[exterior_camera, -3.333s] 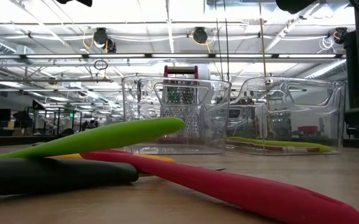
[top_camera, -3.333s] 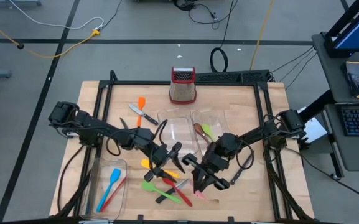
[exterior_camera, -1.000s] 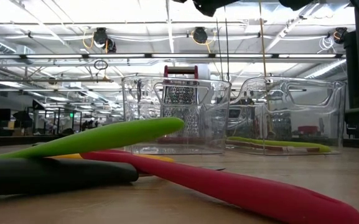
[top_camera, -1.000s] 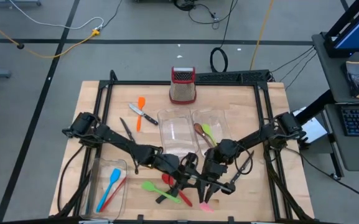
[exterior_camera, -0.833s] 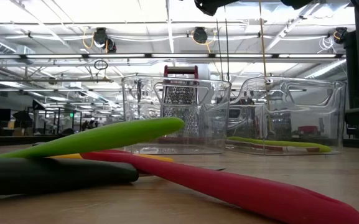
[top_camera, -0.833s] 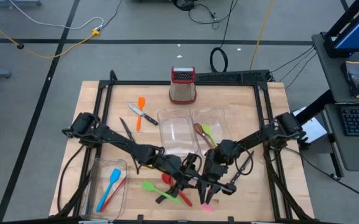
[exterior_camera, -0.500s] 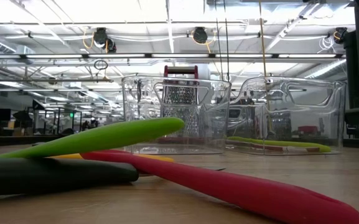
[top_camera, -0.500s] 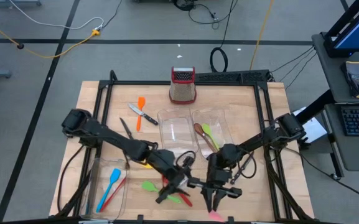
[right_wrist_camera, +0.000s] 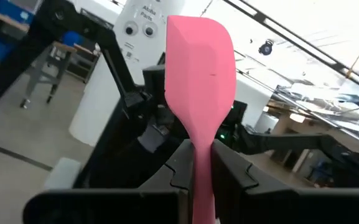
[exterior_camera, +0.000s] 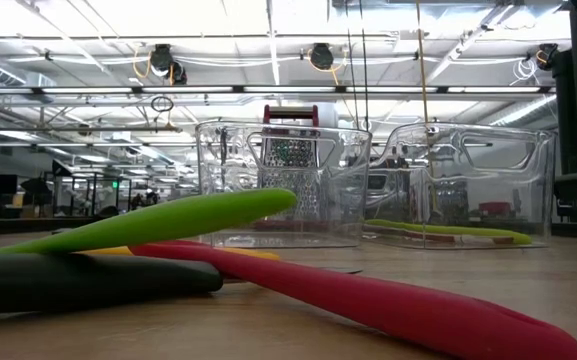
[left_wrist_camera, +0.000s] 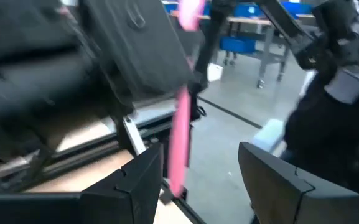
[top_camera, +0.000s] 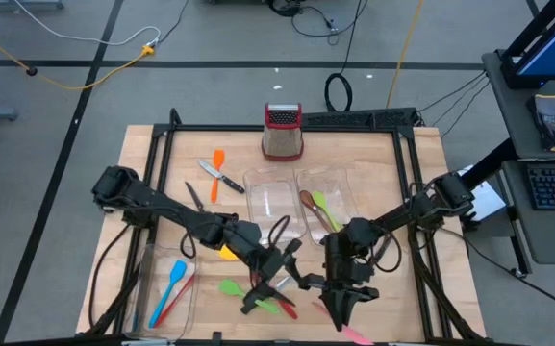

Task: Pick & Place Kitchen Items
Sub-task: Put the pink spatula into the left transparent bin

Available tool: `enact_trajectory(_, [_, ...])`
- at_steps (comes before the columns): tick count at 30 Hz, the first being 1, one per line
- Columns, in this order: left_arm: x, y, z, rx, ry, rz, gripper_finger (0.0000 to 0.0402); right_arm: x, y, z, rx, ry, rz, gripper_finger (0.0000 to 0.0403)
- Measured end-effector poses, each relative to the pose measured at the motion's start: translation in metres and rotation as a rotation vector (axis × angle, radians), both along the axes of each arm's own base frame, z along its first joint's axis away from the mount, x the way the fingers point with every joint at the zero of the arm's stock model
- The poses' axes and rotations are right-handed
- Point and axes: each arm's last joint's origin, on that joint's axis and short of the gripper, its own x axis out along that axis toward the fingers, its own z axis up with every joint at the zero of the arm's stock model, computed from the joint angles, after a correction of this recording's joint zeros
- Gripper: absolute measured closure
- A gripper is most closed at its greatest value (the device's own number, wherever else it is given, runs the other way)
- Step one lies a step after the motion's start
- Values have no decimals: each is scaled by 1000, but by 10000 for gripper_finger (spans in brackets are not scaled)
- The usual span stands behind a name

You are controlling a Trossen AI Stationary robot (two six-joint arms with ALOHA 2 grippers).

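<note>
From above, 2 clear trays (top_camera: 277, 204) sit side by side just beyond my 2 grippers; the one nearer my right arm holds a green spoon (top_camera: 321, 205) and a brown one, the other looks bare. A 3rd clear tray (top_camera: 168, 285), out past my left arm's elbow side, holds a blue spatula (top_camera: 174, 280) and a red one. My right gripper (top_camera: 342, 312) hangs over the table's near edge, fingers pointing toward that edge, clenched on a pink spatula (top_camera: 358, 335) whose end sticks out beyond my fingertips. My left gripper (top_camera: 279, 276) hovers just beside it, over a cluster of green, red and black utensils (top_camera: 258, 293), with its fingers spread and nothing between them. A yellow utensil lies under my left forearm; an orange spatula (top_camera: 217, 171) and 2 knives lie well behind it, near the grater (top_camera: 283, 132).

At table height neither gripper shows. A green handle (exterior_camera: 158, 226), a red handle (exterior_camera: 368, 298) and a black one lie crossed up close; the 2 clear trays stand behind, a green spoon lying in the right-hand one, the grater visible through the other.

My left wrist camera sees my 2 fingers (left_wrist_camera: 135, 186) apart, and the pink spatula hanging upright beyond them from my other arm.

My right wrist camera shows the pink blade (right_wrist_camera: 201, 74) rising straight out from between my pinched fingers (right_wrist_camera: 167, 199).
</note>
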Motion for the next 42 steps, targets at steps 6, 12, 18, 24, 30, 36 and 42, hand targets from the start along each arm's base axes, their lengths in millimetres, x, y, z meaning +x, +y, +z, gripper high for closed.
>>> enact_trajectory(6, [4,0,-7,-1,20,37,188,-3,9,-4,-33,-87,19,381])
enact_trajectory(12, [5,0,-12,-77,115,-17,188,-3,10,-5,-45,-96,32,381])
enact_trajectory(18, [3,-2,-3,-232,165,-116,188,-4,12,-6,-49,-88,44,381])
enact_trajectory(24, [-1,-11,-1,-271,180,-177,188,0,16,-14,-84,29,25,381])
enact_trajectory(30, [-5,-19,-6,-191,187,-137,188,7,14,-21,-57,139,-132,381])
enact_trajectory(36, [-19,-24,-8,-7,213,84,188,14,1,-19,36,127,-348,381])
enact_trajectory(42, [-31,-38,-11,211,145,266,188,17,-3,-16,77,62,-467,381])
